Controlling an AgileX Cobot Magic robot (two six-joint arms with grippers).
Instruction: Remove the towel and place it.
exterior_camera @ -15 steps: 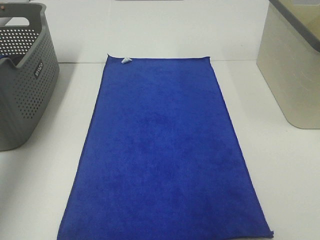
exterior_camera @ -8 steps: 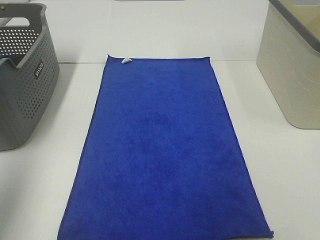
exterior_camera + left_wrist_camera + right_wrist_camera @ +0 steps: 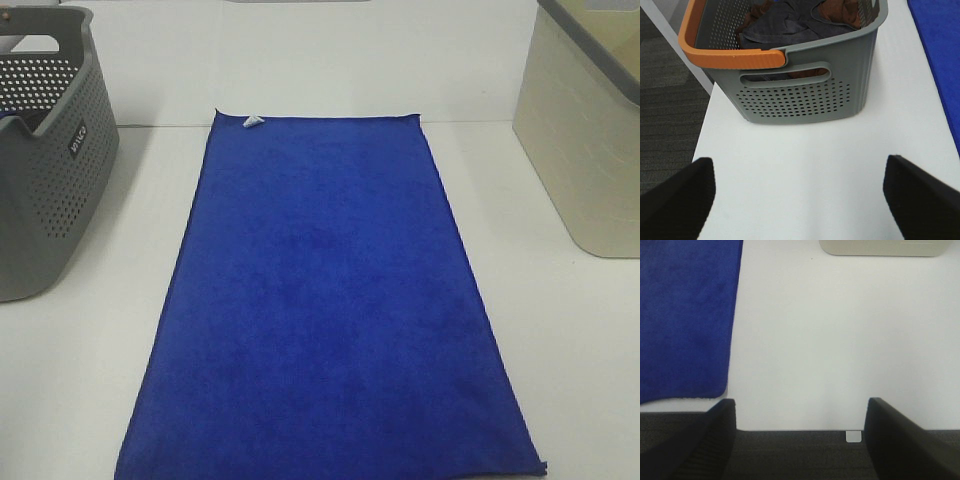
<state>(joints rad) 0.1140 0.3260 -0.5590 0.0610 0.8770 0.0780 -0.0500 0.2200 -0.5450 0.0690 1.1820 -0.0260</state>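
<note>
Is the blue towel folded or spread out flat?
Spread flat: the towel lies as one smooth rectangle on the table, all four edges showing.

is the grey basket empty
No, the left wrist view shows dark and brownish cloths piled inside the grey basket.

I see a plain white table (image 3: 90,380) under even, diffuse light that casts only soft shadows, and behind its far edge a white wall (image 3: 320,60) rises straight up. Off the table's side, my left wrist camera shows a dark grey carpeted floor (image 3: 665,100) with a pale strip running along the table edge; my right wrist camera shows the same dark carpet (image 3: 795,455) below the near edge. At the table's far corners sit a grey perforated basket (image 3: 50,200) and a beige bin (image 3: 585,150).
</note>
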